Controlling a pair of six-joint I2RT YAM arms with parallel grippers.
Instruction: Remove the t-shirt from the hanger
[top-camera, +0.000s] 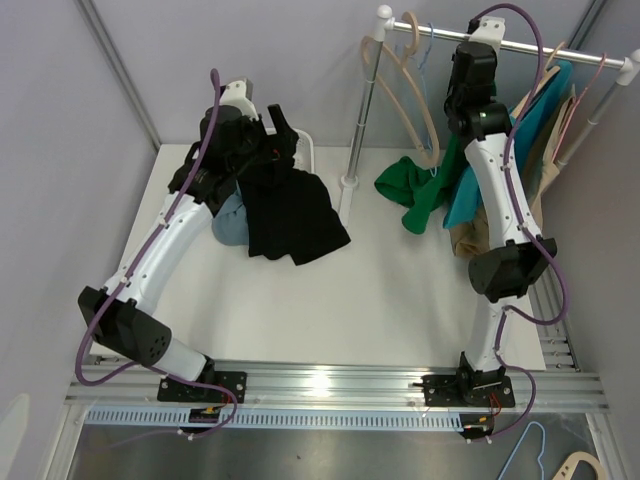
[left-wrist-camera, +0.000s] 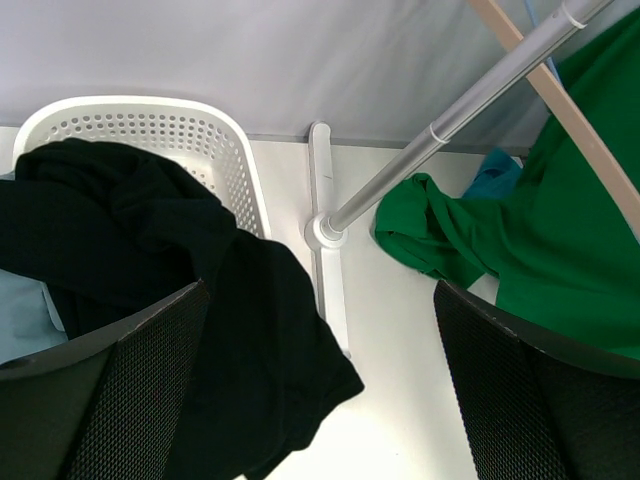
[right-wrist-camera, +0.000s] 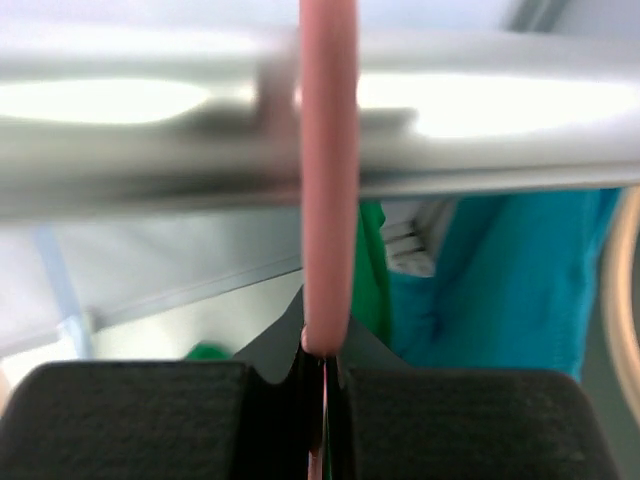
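Observation:
A green t-shirt (top-camera: 415, 195) hangs from the rail (top-camera: 520, 45), and its lower part is bunched on the table. The left wrist view shows it draped below a wooden hanger (left-wrist-camera: 570, 130). My right gripper (right-wrist-camera: 325, 370) is up at the rail, shut on the thin stem of a pink hanger (right-wrist-camera: 328, 200) whose hook goes over the rail (right-wrist-camera: 150, 130). Green cloth (right-wrist-camera: 370, 260) shows just behind the stem. In the top view the wrist hides those jaws. My left gripper (left-wrist-camera: 320, 290) hangs open and empty above the edge of a black t-shirt (left-wrist-camera: 120, 230).
A white basket (left-wrist-camera: 150, 125) at the back left holds the black shirt, which spills onto the table (top-camera: 300, 300). The rack's upright pole (left-wrist-camera: 450, 125) stands between basket and green shirt. A teal garment (top-camera: 470, 190) and a beige one (top-camera: 545, 160) hang on the rail's right part.

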